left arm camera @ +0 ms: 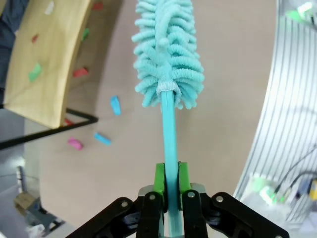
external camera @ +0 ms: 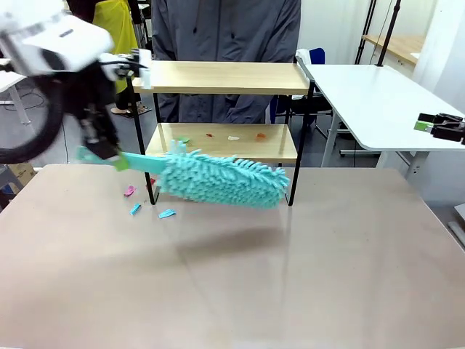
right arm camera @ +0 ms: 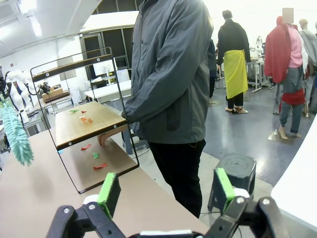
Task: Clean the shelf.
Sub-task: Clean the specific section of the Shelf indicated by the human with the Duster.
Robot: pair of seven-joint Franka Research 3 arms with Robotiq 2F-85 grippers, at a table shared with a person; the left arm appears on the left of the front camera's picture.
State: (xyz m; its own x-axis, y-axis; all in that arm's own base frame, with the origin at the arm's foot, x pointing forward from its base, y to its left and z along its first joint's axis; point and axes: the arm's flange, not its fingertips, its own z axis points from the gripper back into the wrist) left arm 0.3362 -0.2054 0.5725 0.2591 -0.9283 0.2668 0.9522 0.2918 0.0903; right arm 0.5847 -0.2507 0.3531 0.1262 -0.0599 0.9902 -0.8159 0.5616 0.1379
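Left gripper (left arm camera: pixel 171 176) clamped on duster (external camera: pixel 221 180) handle, right gripper (right arm camera: pixel 166 191) wide, empty; sweep scraps (external camera: pixel 260 135) off lower shelf (external camera: pixel 218 150) gently.

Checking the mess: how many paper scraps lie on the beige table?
7: one pink paper scrap, two blue ones, and three red ones and a green one under or beside the wooden shelf. The fluffy teal duster may hide more.
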